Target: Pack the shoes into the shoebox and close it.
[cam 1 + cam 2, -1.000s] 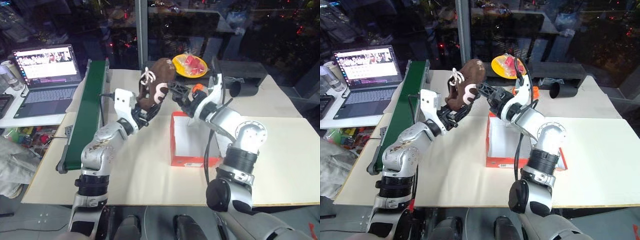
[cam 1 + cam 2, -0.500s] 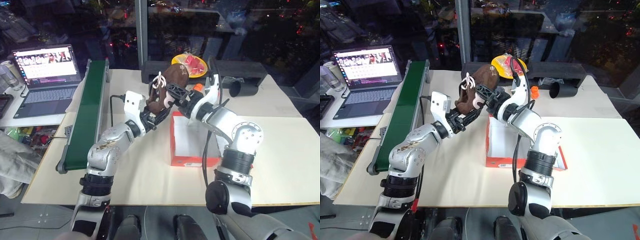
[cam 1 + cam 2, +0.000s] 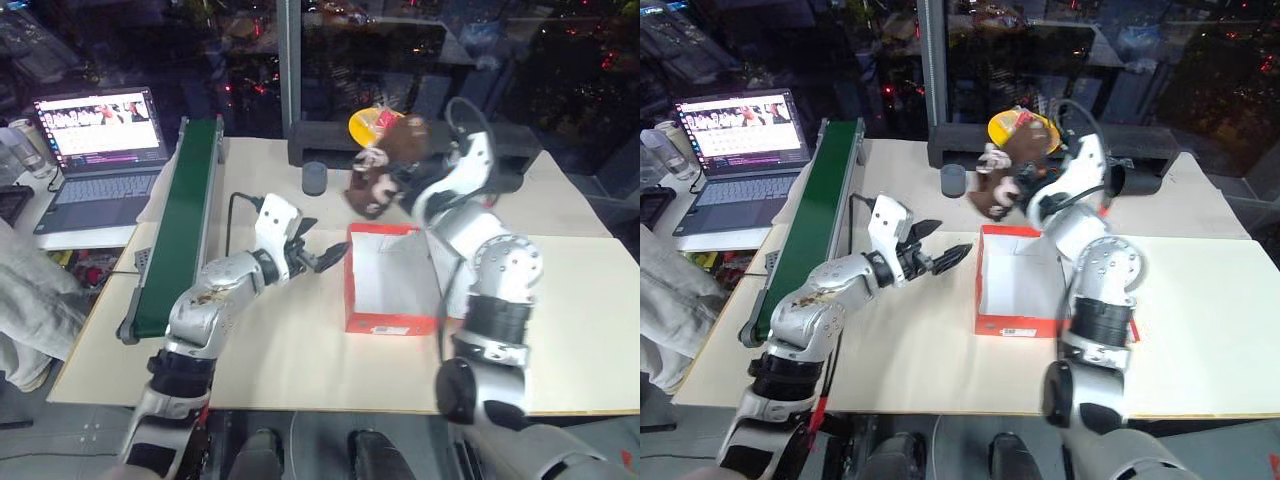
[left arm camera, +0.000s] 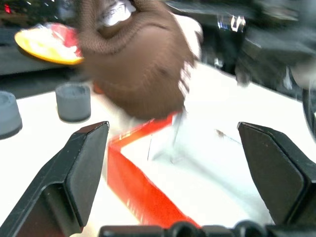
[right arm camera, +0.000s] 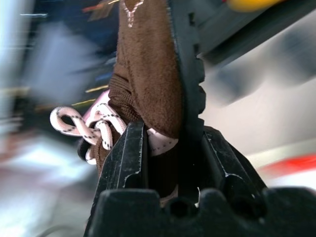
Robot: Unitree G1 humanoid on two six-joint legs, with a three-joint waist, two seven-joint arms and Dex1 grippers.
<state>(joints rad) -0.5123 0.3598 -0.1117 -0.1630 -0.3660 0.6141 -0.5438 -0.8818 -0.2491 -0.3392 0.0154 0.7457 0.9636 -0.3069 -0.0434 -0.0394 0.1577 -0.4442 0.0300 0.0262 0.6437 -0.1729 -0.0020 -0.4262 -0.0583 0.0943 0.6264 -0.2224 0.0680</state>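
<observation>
Right gripper [image 5: 170, 148] clamps a brown shoe [image 3: 392, 160] above the open shoebox [image 3: 390, 280]; left gripper [image 3: 322, 255] spread wide — empty, beside the box.

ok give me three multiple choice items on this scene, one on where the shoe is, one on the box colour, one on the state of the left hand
1. Where is the brown shoe?
A. lying inside the shoebox
B. held up in the right hand, above the far end of the shoebox
C. on the green conveyor

2. What colour is the outside of the shoebox?
A. red-orange
B. blue
C. black

3. What state is the left hand in?
A. shut on the shoe
B. shut on the box lid
C. open and holding nothing

Answers:
1. B, the right wrist view shows the black fingers clamped on the shoe's sole and upper, and the head views show it up in the air past the box.
2. A, the walls are red-orange and the inside is white.
3. C, the left wrist view shows the two fingers set wide apart with only the table and box between them.
</observation>
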